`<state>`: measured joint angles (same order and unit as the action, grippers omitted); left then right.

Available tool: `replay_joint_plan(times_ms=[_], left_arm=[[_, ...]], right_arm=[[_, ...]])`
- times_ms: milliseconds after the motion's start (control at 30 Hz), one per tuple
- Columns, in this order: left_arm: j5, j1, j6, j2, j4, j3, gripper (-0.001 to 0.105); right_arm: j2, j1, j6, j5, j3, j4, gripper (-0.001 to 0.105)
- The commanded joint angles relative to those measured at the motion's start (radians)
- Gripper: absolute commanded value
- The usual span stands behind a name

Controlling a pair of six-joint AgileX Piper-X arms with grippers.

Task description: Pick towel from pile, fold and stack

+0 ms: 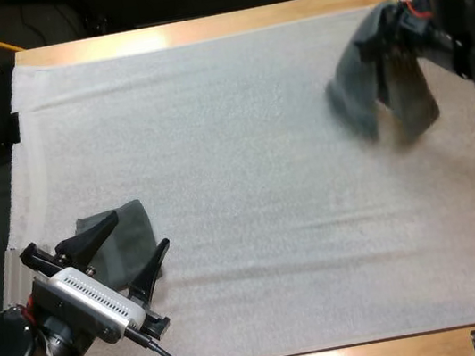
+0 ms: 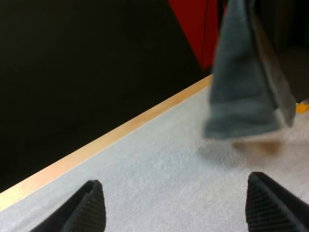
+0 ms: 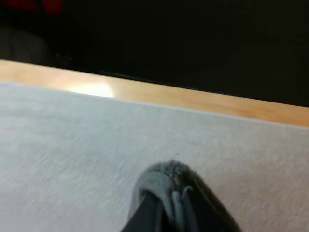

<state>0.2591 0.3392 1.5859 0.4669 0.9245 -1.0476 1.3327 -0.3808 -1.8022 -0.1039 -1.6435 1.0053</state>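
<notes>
Grey towel (image 1: 359, 91) in right end effector (image 1: 390, 30), second towel (image 1: 122, 246) under open left end effector (image 1: 138, 231).

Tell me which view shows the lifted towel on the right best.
The high view: the lifted towel shows nearly whole, hanging from the right end effector. The left wrist view catches its hanging lower part from afar; the right wrist view, a bunched fold up close.

A white mat (image 1: 248, 185) is covering most of a wooden table (image 1: 222, 23), leaving its far edge showing. Light is glinting off that edge, and the room beyond is lying in darkness.
</notes>
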Motion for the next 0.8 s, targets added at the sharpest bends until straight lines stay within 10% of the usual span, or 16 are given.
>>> replay_joint_plan(times_ms=[0,767], left_arm=[[0.007,0.004,0.009,-0.003,-0.011,-0.005,0.059],[0.007,0.004,0.009,-0.003,-0.011,-0.005,0.059]], right_arm=[[-0.037,-0.023,-0.011,0.016,-0.011,0.039,0.0],[-0.214,-0.585,0.374,-0.017,0.009,0.36,0.0]])
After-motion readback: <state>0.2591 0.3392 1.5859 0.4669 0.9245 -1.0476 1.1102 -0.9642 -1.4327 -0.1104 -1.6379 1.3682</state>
